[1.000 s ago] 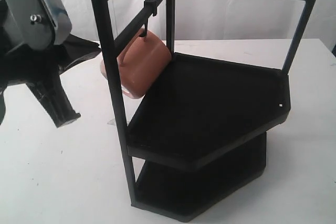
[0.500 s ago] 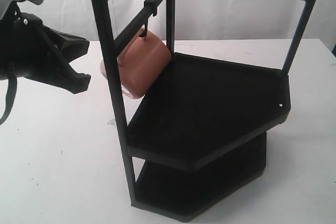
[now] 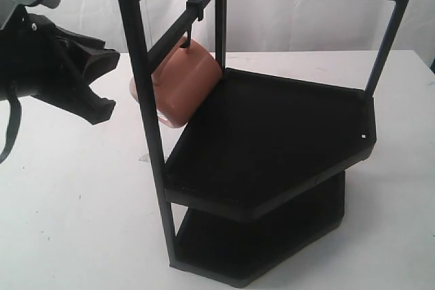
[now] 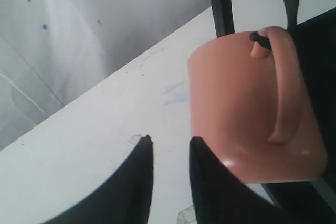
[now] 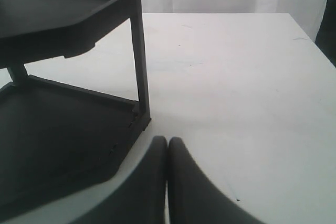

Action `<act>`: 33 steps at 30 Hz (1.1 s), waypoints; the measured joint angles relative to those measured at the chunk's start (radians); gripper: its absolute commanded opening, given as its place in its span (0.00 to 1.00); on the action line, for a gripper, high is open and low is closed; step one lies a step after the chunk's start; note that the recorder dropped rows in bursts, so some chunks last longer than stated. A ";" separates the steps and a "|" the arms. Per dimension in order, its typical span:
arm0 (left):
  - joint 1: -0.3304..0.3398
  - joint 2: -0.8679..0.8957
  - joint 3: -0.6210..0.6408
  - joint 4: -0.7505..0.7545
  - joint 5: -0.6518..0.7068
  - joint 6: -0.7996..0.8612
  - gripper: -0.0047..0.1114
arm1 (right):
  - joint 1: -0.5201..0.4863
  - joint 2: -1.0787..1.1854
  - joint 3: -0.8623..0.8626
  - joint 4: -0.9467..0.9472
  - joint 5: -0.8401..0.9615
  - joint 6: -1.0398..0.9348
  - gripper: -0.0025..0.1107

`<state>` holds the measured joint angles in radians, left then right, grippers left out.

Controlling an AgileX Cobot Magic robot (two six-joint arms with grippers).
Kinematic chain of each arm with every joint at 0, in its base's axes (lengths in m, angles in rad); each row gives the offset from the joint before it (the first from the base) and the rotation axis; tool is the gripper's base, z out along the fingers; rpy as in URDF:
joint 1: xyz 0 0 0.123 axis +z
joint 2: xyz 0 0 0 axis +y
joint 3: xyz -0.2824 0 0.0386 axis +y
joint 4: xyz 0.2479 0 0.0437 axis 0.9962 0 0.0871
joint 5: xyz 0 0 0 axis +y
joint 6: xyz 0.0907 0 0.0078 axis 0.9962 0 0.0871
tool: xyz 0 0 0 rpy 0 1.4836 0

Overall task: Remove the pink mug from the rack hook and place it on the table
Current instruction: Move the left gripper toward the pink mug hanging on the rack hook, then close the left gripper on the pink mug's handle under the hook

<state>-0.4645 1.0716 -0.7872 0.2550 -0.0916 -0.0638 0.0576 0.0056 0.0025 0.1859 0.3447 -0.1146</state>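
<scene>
The pink mug (image 3: 182, 83) hangs by its handle from the rack hook (image 3: 192, 26) on a side bar of the black rack (image 3: 272, 140). In the left wrist view the pink mug (image 4: 247, 103) shows its side and loop handle, with the rack hook (image 4: 258, 38) tip through the handle. My left gripper (image 3: 107, 81) is open in the air left of the mug, a short gap away. In its own view the left gripper (image 4: 169, 141) has one finger close beside the mug's base, nothing between the fingers. My right gripper (image 5: 167, 141) is shut and empty over the table (image 5: 236, 77).
The rack's corner post (image 3: 144, 93) stands between my left gripper and part of the mug. A lower rack post (image 5: 137, 51) and the shelves (image 5: 58, 129) lie close to the right gripper. The white table (image 3: 75, 202) spreads around the rack; a pale backdrop hangs behind.
My left gripper turned a little and shifted slightly beside the mug. The mug and rack have not moved.
</scene>
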 measured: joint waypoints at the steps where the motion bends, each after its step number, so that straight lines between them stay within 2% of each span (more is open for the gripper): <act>1: 0.000 0.000 0.000 0.006 -0.006 -0.009 0.41 | 0.000 0.000 0.000 0.000 0.000 0.000 0.02; 10: -0.002 0.000 0.000 0.023 -0.029 -0.243 0.41 | 0.000 0.000 0.000 0.000 0.000 0.000 0.02; 16: -0.080 0.000 0.001 0.224 0.039 -0.259 0.41 | 0.000 0.000 0.000 0.000 0.000 0.000 0.02; 22: -0.173 -0.034 0.001 0.274 0.051 -0.263 0.41 | 0.000 0.000 0.000 0.000 0.000 0.000 0.02; 33: -0.181 -0.058 0.001 0.284 0.060 -0.265 0.41 | 0.000 0.000 0.000 0.000 0.000 0.000 0.02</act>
<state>-0.6452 1.0140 -0.7858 0.5388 -0.0321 -0.3285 0.0576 0.0056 0.0025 0.1859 0.3447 -0.1146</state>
